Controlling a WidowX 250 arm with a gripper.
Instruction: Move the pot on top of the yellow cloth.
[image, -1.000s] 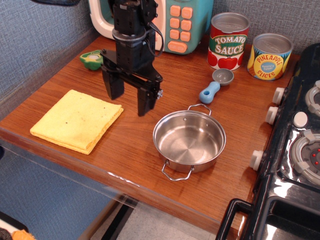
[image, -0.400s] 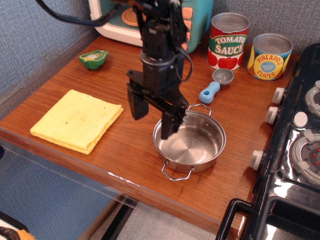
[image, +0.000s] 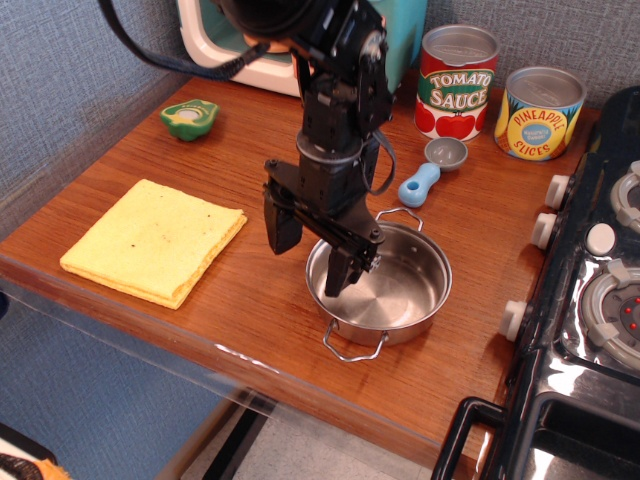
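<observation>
- One arm works this counter; over the last second its gripper (image: 312, 248) has travelled from the bare wood beside the yellow cloth (image: 152, 239) across to the pot (image: 379, 282), and it has dropped lower in the last fraction of a second.
- Jaw state: spread wide and holding nothing; one finger hangs inside the bowl against the left wall, the other hangs outside that wall, so the rim lies between them.
- Meaning for the task: the approach phase appears complete; closing on the rim is judged the next step, followed by a lift and a carry to the left.
- Pot position: unmoved from the earlier views; it sits on the wooden counter (image: 200, 300) near the front edge, right of centre, well apart from the cloth; its two wire handles point front and back.
- Cloth position: flat at the front left corner; nothing rests on it.
- Legible text: the red can (image: 457, 82) reads "TOMATO SAUCE"; the yellow-and-blue can (image: 539, 113) reads "PINEAPPLE SLICES"; a small oval label between those two words is too small to read.
- Other items: a blue-handled scoop (image: 432, 168) lies behind the pot; no writing is visible on it.
</observation>
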